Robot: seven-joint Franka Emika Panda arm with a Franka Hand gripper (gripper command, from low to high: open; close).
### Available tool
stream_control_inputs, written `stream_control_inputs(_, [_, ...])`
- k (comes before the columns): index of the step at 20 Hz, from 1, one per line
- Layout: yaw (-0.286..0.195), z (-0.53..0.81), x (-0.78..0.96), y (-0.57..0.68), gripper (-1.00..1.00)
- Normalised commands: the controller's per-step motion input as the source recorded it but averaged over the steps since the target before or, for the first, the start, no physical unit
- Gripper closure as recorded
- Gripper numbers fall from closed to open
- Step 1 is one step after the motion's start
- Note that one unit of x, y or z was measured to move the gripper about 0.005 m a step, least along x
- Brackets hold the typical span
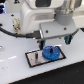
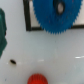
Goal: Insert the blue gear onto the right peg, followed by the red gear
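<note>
The blue gear (image 1: 51, 52) lies flat on the silver black-rimmed plate (image 1: 35, 60), on its half toward the exterior view's right. The right peg sticks up dark through its hub. A thin grey pin (image 1: 36, 56) stands on the plate's other half. My gripper (image 1: 50, 44) hangs just above the blue gear, its fingers spread wide open. In the wrist view the blue gear (image 2: 54, 15) sits near the frame's edge, over the plate's rim (image 2: 30, 22), with nothing gripping it. The red gear (image 2: 36, 79) lies on the white table, apart from the plate.
The white arm body (image 1: 42, 17) fills the back of the exterior view, with a black cable (image 1: 15, 34) running along the table. A dark teal blurred shape (image 2: 2, 30) sits at the wrist view's edge. A small dark mark (image 2: 12, 62) dots the table.
</note>
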Motion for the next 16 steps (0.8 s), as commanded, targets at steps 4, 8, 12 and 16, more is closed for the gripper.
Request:
stream_control_inputs(4, [0.000, 0.05, -0.72, 0.13, -1.00])
stream_control_inputs(8, [0.000, -0.02, -0.69, 0.12, -1.00])
stream_control_inputs(12, [0.000, -0.10, -0.62, 0.15, -1.00])
stream_control_inputs(16, [0.000, -0.28, -0.49, 0.06, -1.00])
